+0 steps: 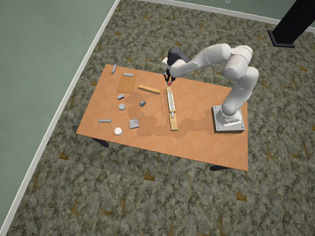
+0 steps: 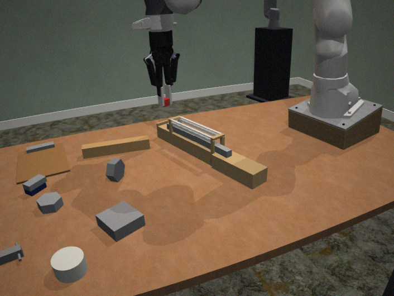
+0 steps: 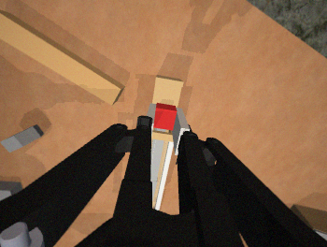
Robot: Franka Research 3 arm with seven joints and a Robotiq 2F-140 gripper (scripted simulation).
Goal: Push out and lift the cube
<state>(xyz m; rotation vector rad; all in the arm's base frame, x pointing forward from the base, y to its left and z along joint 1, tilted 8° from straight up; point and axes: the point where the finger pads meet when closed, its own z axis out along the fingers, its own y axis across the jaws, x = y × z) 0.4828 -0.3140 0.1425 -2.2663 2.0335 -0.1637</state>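
Observation:
My gripper (image 2: 165, 99) is shut on a small red cube (image 2: 166, 101) and holds it in the air above and just beyond the far end of the channel (image 2: 193, 132). In the wrist view the red cube (image 3: 165, 116) sits between my fingertip pads (image 3: 164, 127), with the channel's short ledge (image 3: 167, 90) below it. In the overhead view the cube (image 1: 168, 82) hangs over the channel's far end (image 1: 168, 88). A grey bar (image 2: 222, 149) lies inside the channel and sticks out of its near end onto the long wooden ledge (image 2: 246, 170).
A wooden beam (image 2: 115, 146) lies left of the channel. Grey blocks (image 2: 120, 219), a hexagonal block (image 2: 114, 169), a white cylinder (image 2: 68, 263) and a flat board (image 2: 42, 162) lie on the table's left side. The robot base (image 2: 334, 122) stands at the right.

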